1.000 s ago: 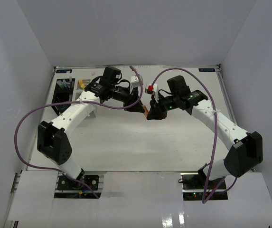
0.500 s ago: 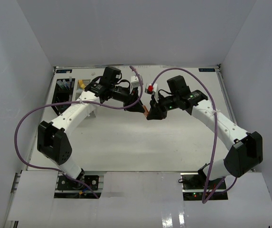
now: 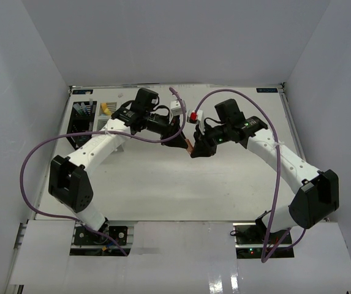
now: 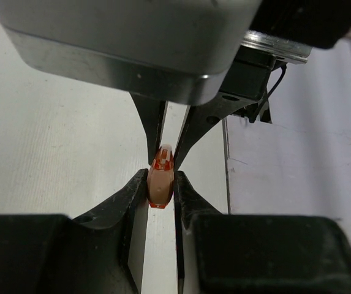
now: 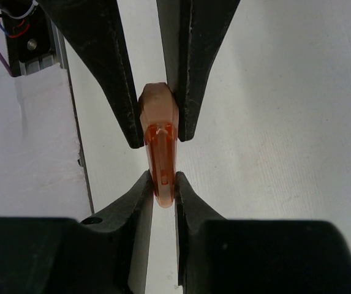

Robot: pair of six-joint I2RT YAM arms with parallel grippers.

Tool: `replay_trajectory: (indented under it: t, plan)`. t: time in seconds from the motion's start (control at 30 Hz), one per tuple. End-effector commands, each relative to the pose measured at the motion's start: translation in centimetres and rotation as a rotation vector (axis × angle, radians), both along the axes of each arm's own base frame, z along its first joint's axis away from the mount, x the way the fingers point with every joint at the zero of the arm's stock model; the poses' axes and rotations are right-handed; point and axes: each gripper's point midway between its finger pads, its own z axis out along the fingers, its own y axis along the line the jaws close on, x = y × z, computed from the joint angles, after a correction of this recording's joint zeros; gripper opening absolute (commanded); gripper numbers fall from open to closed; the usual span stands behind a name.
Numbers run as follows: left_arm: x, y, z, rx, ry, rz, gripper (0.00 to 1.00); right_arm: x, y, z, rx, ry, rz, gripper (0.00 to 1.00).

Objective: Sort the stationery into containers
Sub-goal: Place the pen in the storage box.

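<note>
Above the middle of the white worktop [image 3: 163, 184], a stubby orange marker [image 5: 157, 116] spans both pincers along its long axis. The left pincer [image 4: 161, 184] is clamped on its pale body end, and the right pincer [image 5: 162, 184] on its translucent cap. The black slatted organizer [image 3: 82, 117] sits far left, nearer the left arm, so the right pincer likely releases.

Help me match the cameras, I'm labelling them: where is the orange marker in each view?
Top external: orange marker mid-picture, bridging the left hand and right hand.
Left wrist: orange marker at centre, pale end pinched by the near fingers.
Right wrist: orange marker at centre, clear orange end in the near fingers, pale end in the far ones.
Shared landmark: the white table behind it.
</note>
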Motion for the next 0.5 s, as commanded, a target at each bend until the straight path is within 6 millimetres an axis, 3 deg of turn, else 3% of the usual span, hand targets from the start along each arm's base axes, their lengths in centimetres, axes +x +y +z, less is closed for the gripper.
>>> replay_trajectory:
  t: [0.0, 0.47]
  plan:
    - [-3.3, -0.6, -0.4, -0.016, 0.081, -0.097, 0.0, 1.8, 1.5, 5.7, 0.121, -0.178, 0.005, 0.08]
    - [-5.5, -1.5, -1.4, -0.005, 0.13, -0.16, 0.0, 3.2, 2.1, 9.3, 0.226, -0.271, -0.069, 0.08]
